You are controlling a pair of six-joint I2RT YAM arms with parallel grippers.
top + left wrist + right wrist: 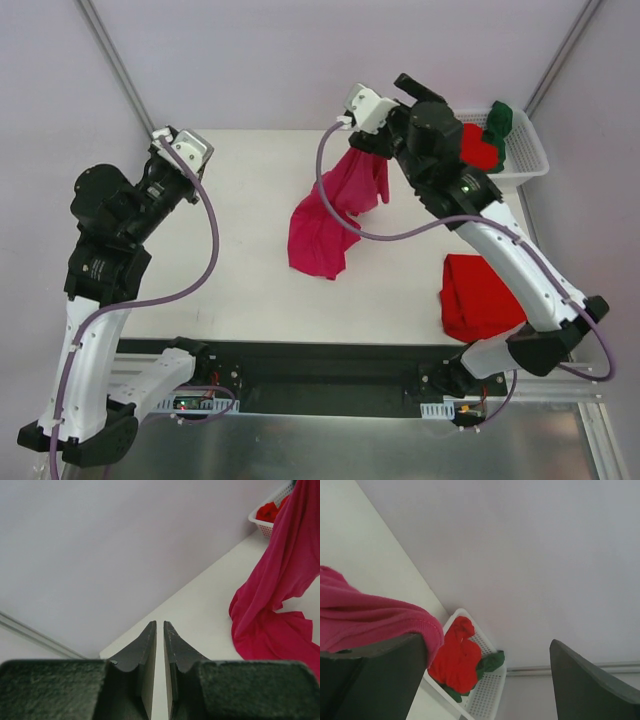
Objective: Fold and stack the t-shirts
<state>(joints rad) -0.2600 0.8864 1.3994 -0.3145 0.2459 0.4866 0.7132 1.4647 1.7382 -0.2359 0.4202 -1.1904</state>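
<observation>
- The magenta-pink cotton t-shirt (330, 215) hangs from my right gripper (487, 645) over the far middle of the white table (240, 260). Its upper part is drawn up into a narrow hanging strip, and its lower part lies crumpled on the tabletop.
- My right jaws stand wide apart. A bunched fold of the pink cloth lies draped over one finger (375, 675). The other finger is bare, and nothing is pinched between them.
- A bright red t-shirt, folded into a flat square (480, 298), lies on the right side of the table near the front edge, partly under my right arm and well apart from the pink one.
- The white slotted plastic basket (530, 160) sits at the far right corner. Inside it are a crumpled red shirt (475, 148) and a dark green shirt (497, 122), the two touching.
- My left gripper (160, 625) is raised at the far left corner of the table, pointing towards the wall. Its jaws are almost together, with only a thin slit between them and nothing in it. The pink shirt hangs well off to its right.
</observation>
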